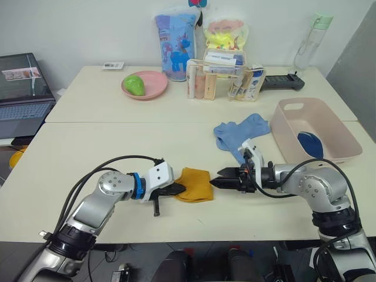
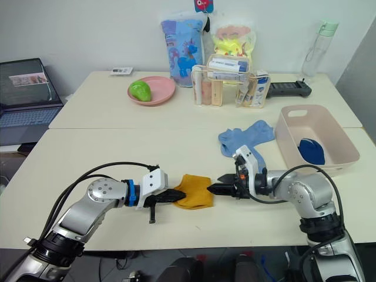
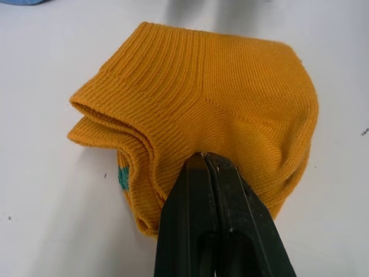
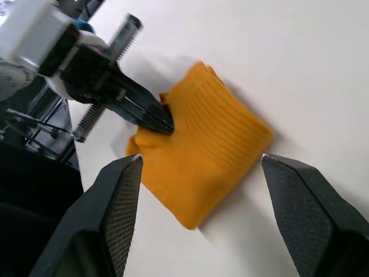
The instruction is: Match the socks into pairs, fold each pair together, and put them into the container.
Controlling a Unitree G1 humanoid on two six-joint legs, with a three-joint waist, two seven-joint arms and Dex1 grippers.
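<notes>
The pink container (image 1: 291, 136) holds a navy pair (image 1: 309, 144). The left gripper (image 1: 178, 189) pinches the folded yellow pair (image 1: 196, 183); the right gripper (image 4: 199, 222) faces it, fingers spread.

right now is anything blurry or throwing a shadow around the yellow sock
Left wrist view: yellow sock sharp, ribbing clear, left gripper shut on its edge, soft shadow under the folds. Right wrist view: right gripper pads soft and out of focus, jaws open; faint shadow beside the sock.

An office-like test room is showing here: plain white wall, two pale tables (image 1: 106, 153) sitting pushed together, a laptop (image 1: 23, 97) standing open alongside.
</notes>
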